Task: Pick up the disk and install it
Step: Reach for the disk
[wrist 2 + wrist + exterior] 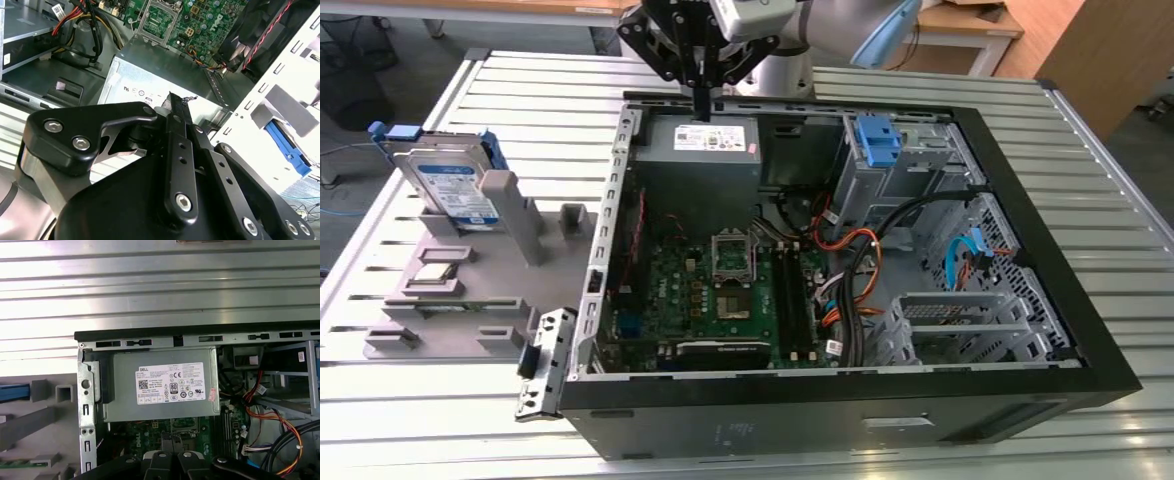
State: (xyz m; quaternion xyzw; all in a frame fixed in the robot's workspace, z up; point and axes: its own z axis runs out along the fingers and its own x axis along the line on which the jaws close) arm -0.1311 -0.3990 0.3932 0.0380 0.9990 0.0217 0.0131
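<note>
The disk [454,190], a silver drive with a blue-and-white label in a blue caddy, stands upright in a grey rack [520,225] at the exterior view's left, outside the computer case. Its blue caddy edge also shows in the second wrist view [286,146] and in the first wrist view [12,392]. My gripper [703,112] hangs shut and holding nothing above the case's far edge, over the grey power supply [700,145]. It is well apart from the disk. In the second wrist view the black fingers [176,102] lie together, pointing at the power supply [145,70].
The open black computer case [1067,300] fills the middle of the slatted metal table [520,80]. Inside are the motherboard [720,290], bundled cables [854,260], a blue bracket [878,140] in the upper bay and a metal drive cage [961,320]. The rack also holds small parts [434,275].
</note>
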